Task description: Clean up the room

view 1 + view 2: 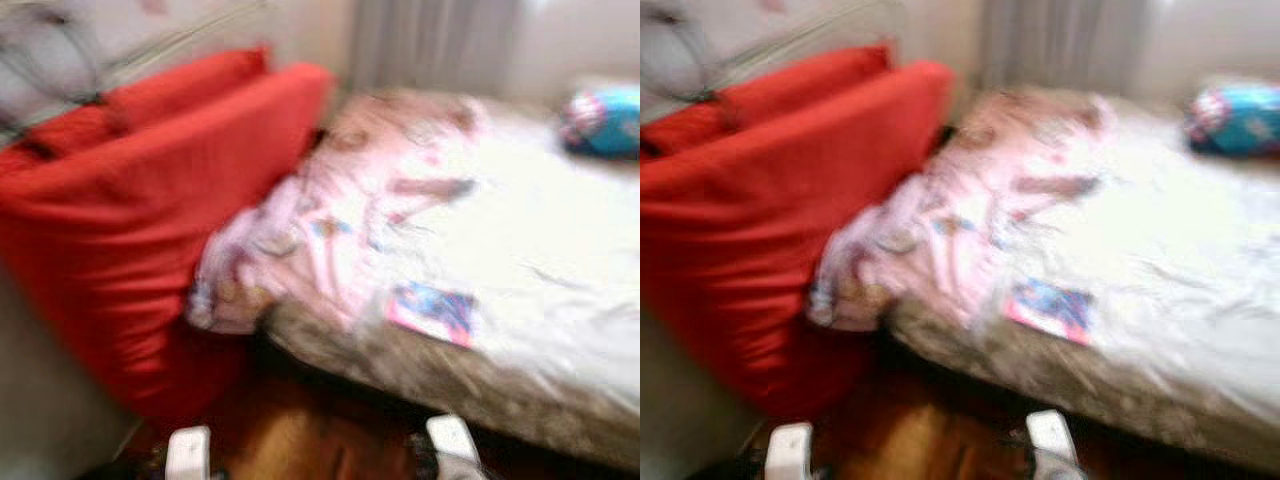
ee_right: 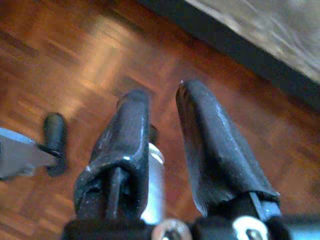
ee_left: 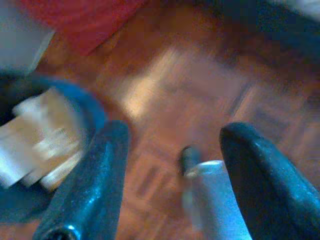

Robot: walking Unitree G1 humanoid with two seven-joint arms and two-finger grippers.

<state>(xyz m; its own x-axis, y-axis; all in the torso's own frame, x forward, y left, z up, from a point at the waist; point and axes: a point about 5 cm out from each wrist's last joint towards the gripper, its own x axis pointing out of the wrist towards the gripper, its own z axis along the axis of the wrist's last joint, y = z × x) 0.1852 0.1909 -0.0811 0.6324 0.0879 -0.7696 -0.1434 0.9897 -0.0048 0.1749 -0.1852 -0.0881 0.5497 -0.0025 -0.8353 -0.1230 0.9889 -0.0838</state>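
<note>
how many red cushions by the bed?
2, though blurred: a big red cushion leaning against the bed's left side, and a smaller red cushion behind it. More may be hidden.

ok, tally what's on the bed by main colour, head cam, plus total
Pink: 1, the crumpled pink blanket
Blue: 2, the flat blue and pink packet near the bed's front edge, and the blue bundle at the far right
Total: 3; blur may hide smaller things.

Both arms hung low at the bottom of the blurred head views. The left gripper (image 3: 172, 150) pointed downward with its two black fingers spread wide apart. The right gripper (image 2: 162, 107) also pointed down, its fingers nearly together, a narrow gap between the tips.
</note>
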